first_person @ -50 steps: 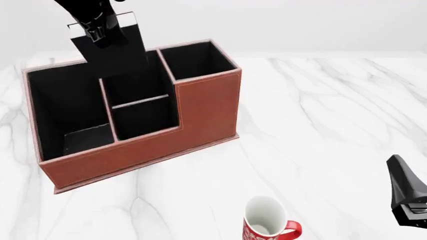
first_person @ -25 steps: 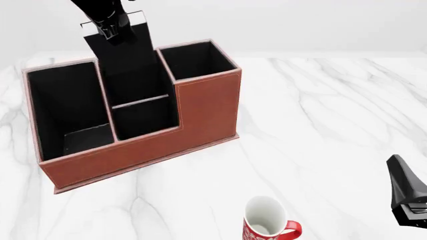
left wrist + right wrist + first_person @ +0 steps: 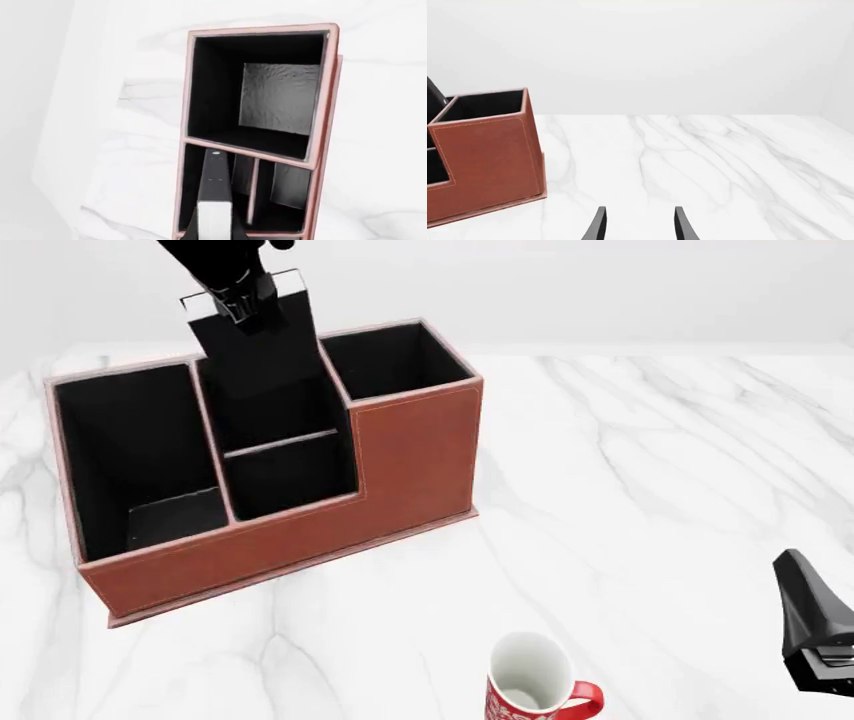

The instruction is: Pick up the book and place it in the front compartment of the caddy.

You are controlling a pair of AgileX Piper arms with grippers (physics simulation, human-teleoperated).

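While gripped, book [image 3: 260, 345] above caddy [image 3: 400, 455] cells

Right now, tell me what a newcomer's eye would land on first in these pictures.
First the caddy, a big reddish-brown organiser with black cells at the table's left. Above its middle rear cell hangs the book, a thin black slab held upright by the left pincer. Then the red-and-white mug at the near edge, with the right pincer open and idle over bare marble.
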